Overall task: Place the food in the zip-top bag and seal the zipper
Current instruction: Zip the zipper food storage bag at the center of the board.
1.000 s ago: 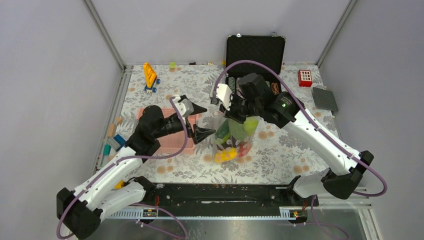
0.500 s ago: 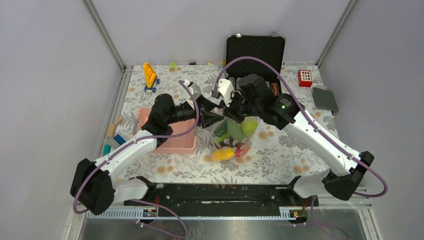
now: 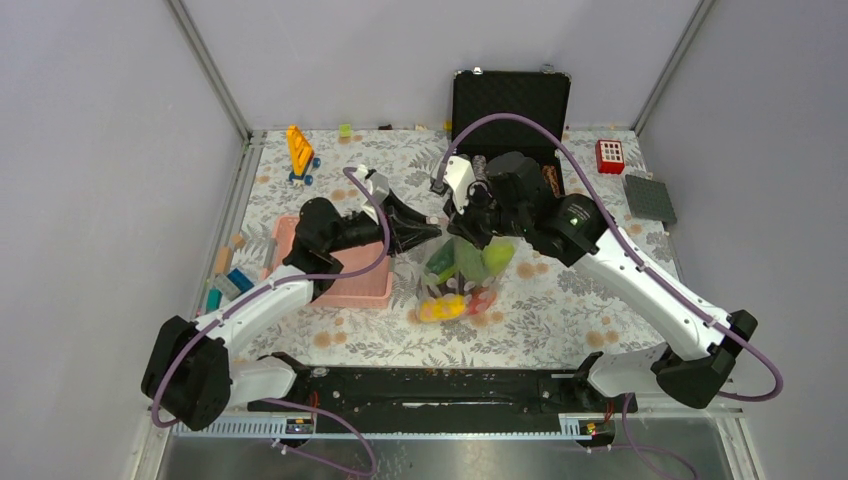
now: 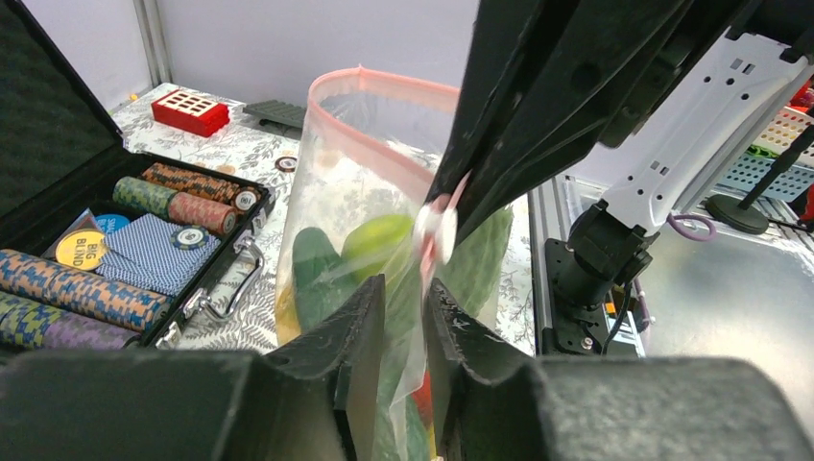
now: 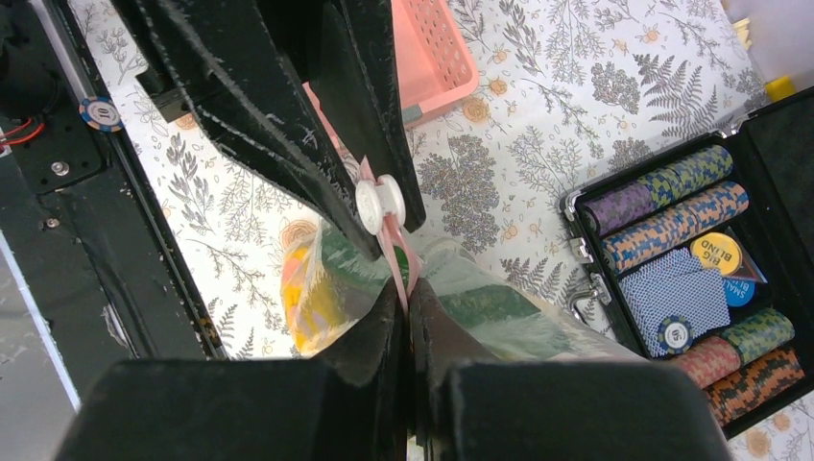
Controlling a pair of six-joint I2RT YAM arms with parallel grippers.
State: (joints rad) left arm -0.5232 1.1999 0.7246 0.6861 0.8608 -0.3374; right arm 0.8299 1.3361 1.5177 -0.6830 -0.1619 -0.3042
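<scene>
Sealing is being judged the step in hand: the small plastic toy fruit and vegetables [image 3: 447,300] are already lying inside the clear, soft plastic zip-top bag [image 4: 346,192], which is being held up by its mouth over the floral-patterned table [image 3: 570,300]. The thin pale-pink zipper strip [image 4: 384,77] is being pinched by the closed right gripper [image 5: 408,288], beside a small round white slider [image 4: 437,230]. The left gripper [image 4: 403,298] is being seen narrowly parted astride the bag's edge; whether the film is being gripped cannot be told. Next, a firm pinch and a steady run along the gaping mouth are being called for.
</scene>
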